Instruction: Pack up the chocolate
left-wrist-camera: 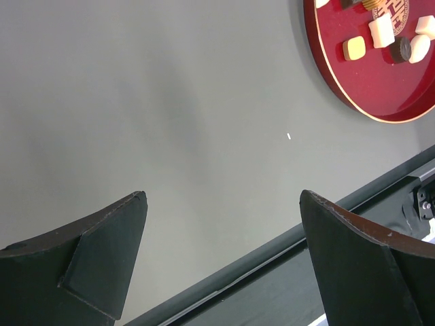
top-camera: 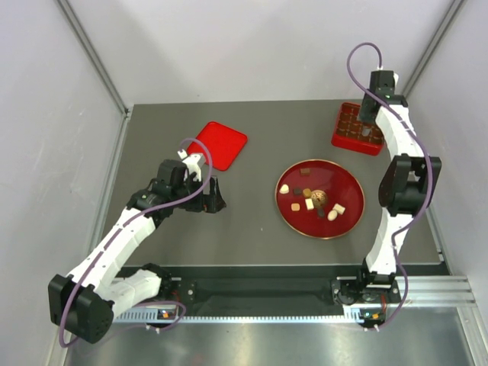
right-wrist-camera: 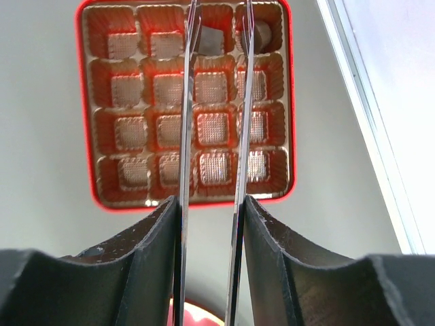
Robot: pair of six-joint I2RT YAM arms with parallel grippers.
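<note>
1. Starting at the right gripper [right-wrist-camera: 211,201], we see its two fingers [right-wrist-camera: 153,244] pressed inward on the tongs [right-wrist-camera: 185,136], with one thin grey metal blade against each finger. The blades themselves stand a little apart.
2. The blade tips reach over the red box [right-wrist-camera: 85,136], which sits at the far right corner of the worktop [top-camera: 252,229]. Its gold-brown tray has sixteen cells, four by four.
3. Two dark pieces [right-wrist-camera: 214,39] lie in neighbouring cells of the row farthest from the wrist camera. One of them shows between the blades, but we cannot tell whether the tips touch it. The other cells show only their ribbed bottoms.
4. The left gripper [left-wrist-camera: 223,197] has its fingers spread wide with nothing between them. It is over bare grey worktop left of centre, near the closest corner of the flat red lid [top-camera: 221,143], which lies toward the far edge.
5. The rest of the chocolate [top-camera: 309,203] lies loose on the round red plate [top-camera: 347,187], right of centre and closer to the near edge. The box is close to it. From the left wrist we make out a tan square [left-wrist-camera: 353,47], a cream cube [left-wrist-camera: 382,30], a dark round one [left-wrist-camera: 402,49] and a pale piece [left-wrist-camera: 419,49] close together.
6. The plate's gold emblem [top-camera: 321,198] carries a pattern that may be lettering, too small and cropped for us to read.
</note>
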